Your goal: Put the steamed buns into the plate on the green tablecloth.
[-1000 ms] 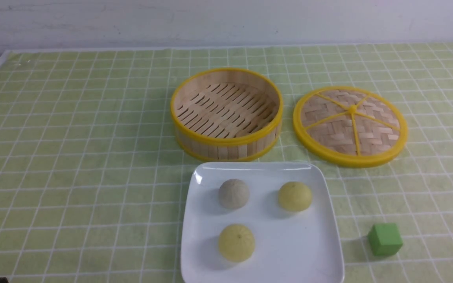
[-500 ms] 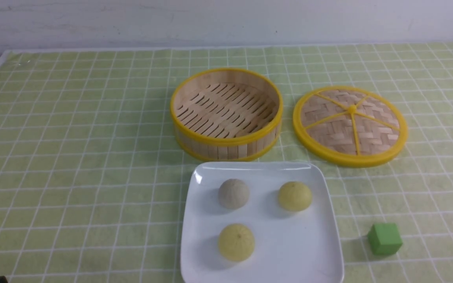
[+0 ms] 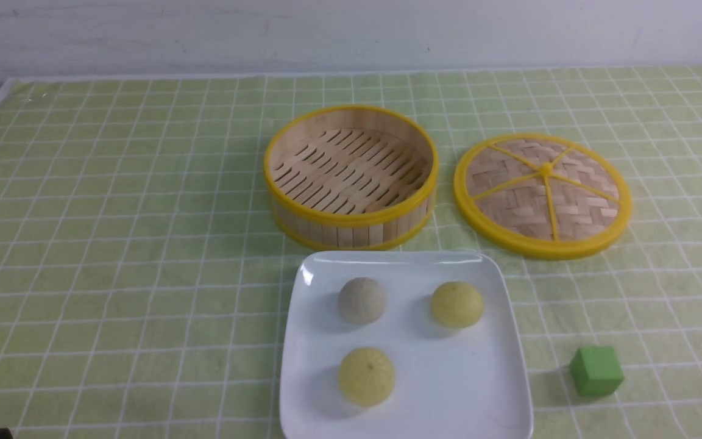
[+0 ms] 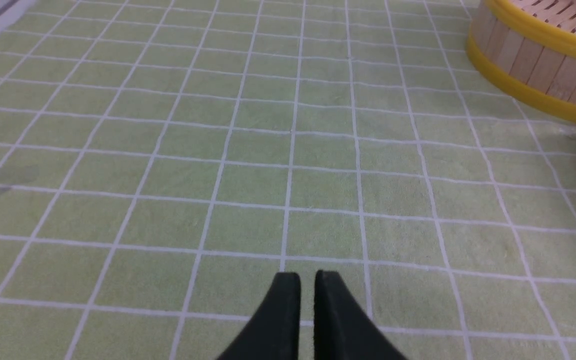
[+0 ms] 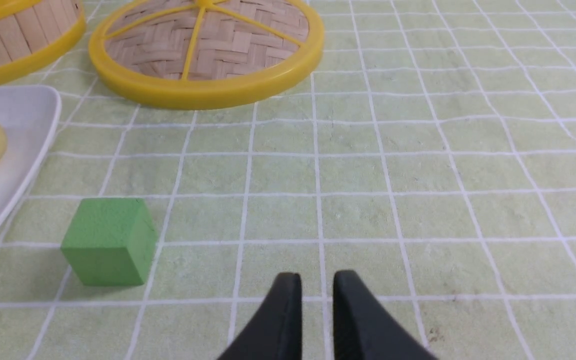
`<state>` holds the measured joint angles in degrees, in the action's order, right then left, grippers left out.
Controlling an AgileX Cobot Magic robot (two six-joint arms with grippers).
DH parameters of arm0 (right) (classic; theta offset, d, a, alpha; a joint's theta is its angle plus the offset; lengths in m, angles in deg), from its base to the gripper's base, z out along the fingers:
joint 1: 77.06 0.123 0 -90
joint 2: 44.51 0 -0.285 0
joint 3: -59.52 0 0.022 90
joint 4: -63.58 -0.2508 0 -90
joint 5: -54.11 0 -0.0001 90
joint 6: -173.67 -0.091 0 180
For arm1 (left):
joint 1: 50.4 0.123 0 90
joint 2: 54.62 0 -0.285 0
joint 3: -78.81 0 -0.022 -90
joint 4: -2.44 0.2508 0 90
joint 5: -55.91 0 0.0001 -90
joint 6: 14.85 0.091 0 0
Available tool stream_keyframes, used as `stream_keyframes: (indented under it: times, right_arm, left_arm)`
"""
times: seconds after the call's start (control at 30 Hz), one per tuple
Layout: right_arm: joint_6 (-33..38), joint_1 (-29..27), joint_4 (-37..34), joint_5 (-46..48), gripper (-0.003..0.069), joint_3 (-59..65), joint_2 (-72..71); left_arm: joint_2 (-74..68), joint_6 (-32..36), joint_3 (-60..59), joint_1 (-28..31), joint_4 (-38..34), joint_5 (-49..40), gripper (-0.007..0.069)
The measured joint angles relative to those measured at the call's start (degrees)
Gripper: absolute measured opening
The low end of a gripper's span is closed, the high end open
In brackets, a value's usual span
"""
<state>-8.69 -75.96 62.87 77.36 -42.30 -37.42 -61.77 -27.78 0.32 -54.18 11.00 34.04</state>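
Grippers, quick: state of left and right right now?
Left gripper: jaws a narrow slit apart, holding nothing.
Right gripper: jaws slightly apart, holding nothing.

- green tablecloth: light yellow-green, thin white grid
- plate: glossy white
- steamed buns: two pale yellow, one greyish-white
- steamer basket: tan bamboo, yellow rims
- lid: woven tan, yellow rim and spokes
- cube: bright green

Bright even light, soft shadows, faint glare on plate rim.
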Motion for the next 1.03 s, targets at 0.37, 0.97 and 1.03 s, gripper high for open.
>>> stream_keyframes:
  times: [0.37,0.97,1.03]
  right_arm:
    - [0.0,0.0,0.0,0.0,0.0135,0.0,0.0]
    - [0.0,0.0,0.0,0.0,0.0163,0.0,0.0]
    - [0.0,0.0,0.0,0.0,0.0166,0.0,0.0]
  left_arm:
    - [0.0,0.0,0.0,0.0,0.0,0.0,0.009]
    - [0.0,0.0,0.0,0.0,0.0,-0.1,0.01]
    - [0.0,0.0,0.0,0.0,0.0,-0.1,0.01]
